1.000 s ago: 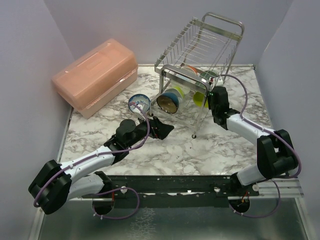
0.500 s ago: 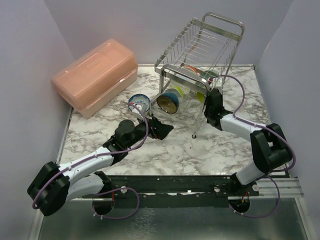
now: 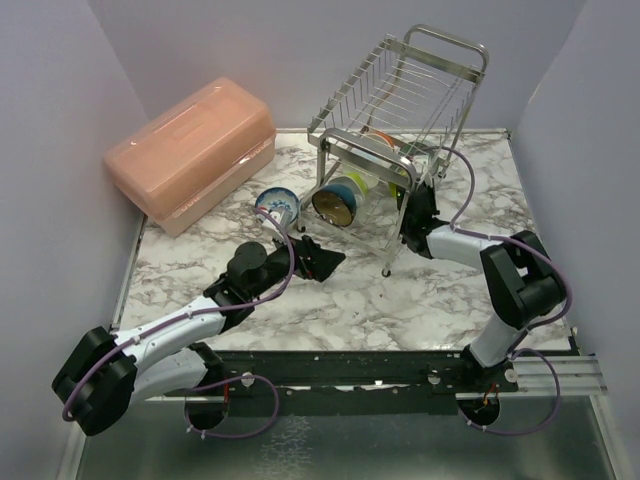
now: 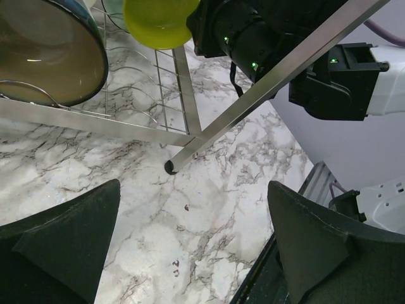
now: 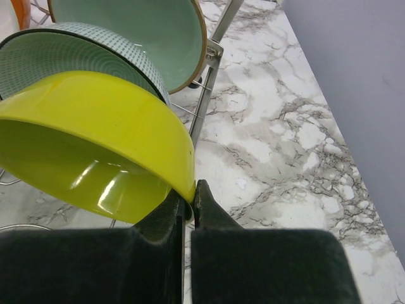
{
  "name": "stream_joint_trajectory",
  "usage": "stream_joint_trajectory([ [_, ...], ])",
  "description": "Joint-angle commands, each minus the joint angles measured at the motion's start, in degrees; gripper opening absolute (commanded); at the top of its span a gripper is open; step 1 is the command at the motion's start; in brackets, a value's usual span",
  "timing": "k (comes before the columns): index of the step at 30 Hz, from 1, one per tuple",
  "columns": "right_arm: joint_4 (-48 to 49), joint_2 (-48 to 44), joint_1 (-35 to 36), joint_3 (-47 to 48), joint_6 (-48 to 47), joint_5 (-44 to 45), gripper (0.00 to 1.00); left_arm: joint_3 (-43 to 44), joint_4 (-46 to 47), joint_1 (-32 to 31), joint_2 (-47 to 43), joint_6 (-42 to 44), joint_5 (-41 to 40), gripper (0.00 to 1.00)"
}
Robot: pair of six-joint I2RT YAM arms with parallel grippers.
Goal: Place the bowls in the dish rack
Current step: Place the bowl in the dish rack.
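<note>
a pink lidded box (image 3: 190,150) sits at the back left of the marble table (image 3: 330,300), well apart from the dish rack (image 3: 400,100) at the back right. seen from the left wrist, a slanted steel leg (image 4: 253,95) of the rack crosses between the left gripper (image 4: 193,190) and the right arm, with its black foot (image 4: 169,168) planted on the marble.

a blue-and-white bowl (image 3: 278,205) lies tipped on the table just left of the rack. it is beyond the left gripper, whose jaws are spread wide with nothing between them.

the right gripper (image 5: 188,201) reaches into the right end of the rack's lower shelf. its fingers are pinched tight on the thin rim of a lime bowl (image 5: 95,139). the bowl stands on edge directly above the fingertips, with its hollow side facing down toward the wrist camera. whether it rests on the wires i cannot tell.

the lower shelf holds the bowls in a row on edge. the lime bowl leans against a patterned bowl (image 5: 76,50) with small green dots, and a mint green bowl (image 5: 133,31) with a brown rim stands behind that. farther left is a dark bowl (image 4: 44,50) with a brownish inside. the pink box's lid is down.
</note>
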Motion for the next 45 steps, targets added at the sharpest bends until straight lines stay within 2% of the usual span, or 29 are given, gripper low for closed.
stream_joint_trajectory([
  [1,5.40,1.97,1.94,2.42,-1.25,2.46,0.00,-0.99,0.47,0.28,-1.45,-0.16,-0.99,0.98],
  [11,-3.23,3.21,2.13,4.88,3.38,-4.56,0.00,-1.57,0.02,0.23,-2.45,-0.11,-1.75,0.98],
  [18,-8.09,3.62,2.13,4.73,5.05,-5.52,0.01,-1.70,-0.07,0.27,-2.43,-0.07,-1.97,0.98],
  [25,-9.79,3.61,2.13,4.34,4.69,-8.24,0.09,-1.68,-0.07,0.25,-2.35,-0.11,-2.02,0.98],
  [33,-14.39,3.53,2.46,5.41,3.91,-8.26,0.10,-1.79,-0.07,0.31,-2.57,0.19,-2.52,0.99],
  [45,-17.28,-1.09,3.01,2.14,5.84,-11.33,0.15,-1.81,-0.07,0.25,-2.79,0.62,-2.85,0.99],
])
